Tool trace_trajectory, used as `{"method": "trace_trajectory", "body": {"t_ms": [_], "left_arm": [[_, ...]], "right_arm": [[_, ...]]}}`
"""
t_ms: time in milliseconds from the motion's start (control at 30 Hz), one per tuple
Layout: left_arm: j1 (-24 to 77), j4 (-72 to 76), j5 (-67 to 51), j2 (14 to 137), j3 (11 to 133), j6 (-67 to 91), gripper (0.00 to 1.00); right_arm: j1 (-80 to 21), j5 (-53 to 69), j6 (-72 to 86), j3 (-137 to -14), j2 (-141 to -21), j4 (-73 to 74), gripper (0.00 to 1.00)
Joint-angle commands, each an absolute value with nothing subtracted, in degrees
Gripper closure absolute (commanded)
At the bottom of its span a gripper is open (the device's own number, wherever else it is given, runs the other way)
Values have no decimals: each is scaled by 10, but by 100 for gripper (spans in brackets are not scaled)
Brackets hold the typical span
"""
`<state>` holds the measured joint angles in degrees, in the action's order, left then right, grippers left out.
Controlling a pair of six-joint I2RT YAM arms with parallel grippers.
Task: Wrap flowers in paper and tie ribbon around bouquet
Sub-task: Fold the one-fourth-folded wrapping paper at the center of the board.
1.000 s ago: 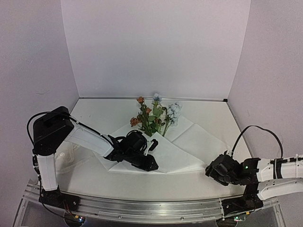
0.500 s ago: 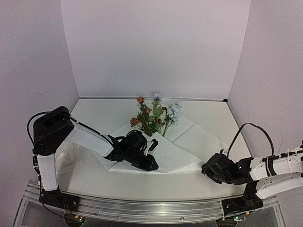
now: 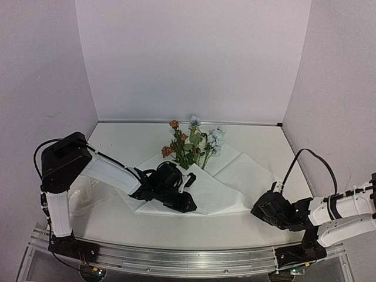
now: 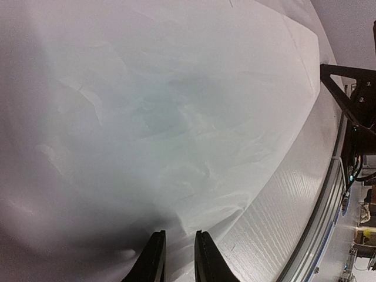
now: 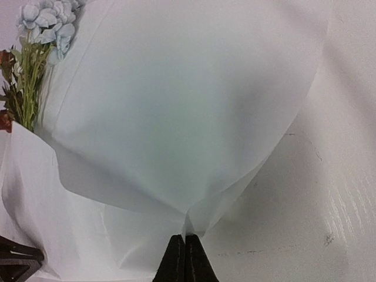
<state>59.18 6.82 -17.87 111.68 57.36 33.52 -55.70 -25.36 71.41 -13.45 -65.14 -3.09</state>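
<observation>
The flowers lie at mid-table with orange and pale blue blooms pointing to the back; their stems are hidden under the white paper. The blooms also show at the right wrist view's upper left. My left gripper lies low on the folded paper near the stem end. Its fingers stand a narrow gap apart with paper under them. My right gripper is at the sheet's near right corner, jaws shut on the paper's edge. The faint translucent ribbon lies at the left.
The left arm's dark base link rises over the table's left side. A metal rail runs along the near edge. Pale walls close the back and both sides. The right arm's cable loops above its forearm.
My right gripper has crept left to the paper's near right corner and gone from open to shut on it. The left arm and flowers have not moved; the paper's corner has been drawn in a little.
</observation>
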Motion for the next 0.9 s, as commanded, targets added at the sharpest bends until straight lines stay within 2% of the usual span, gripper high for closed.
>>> {"method": "trace_trajectory", "body": {"t_ms": [0, 467, 867], "left_arm": [[589, 49, -169, 1125, 570, 344, 80], [604, 12, -196, 1092, 645, 310, 77], [632, 13, -245, 1183, 739, 254, 78]], "right_arm": [[-560, -275, 662, -139, -627, -46, 100], [-606, -310, 526, -170, -555, -1, 100], [-612, -350, 543, -166, -535, 36, 100]]}}
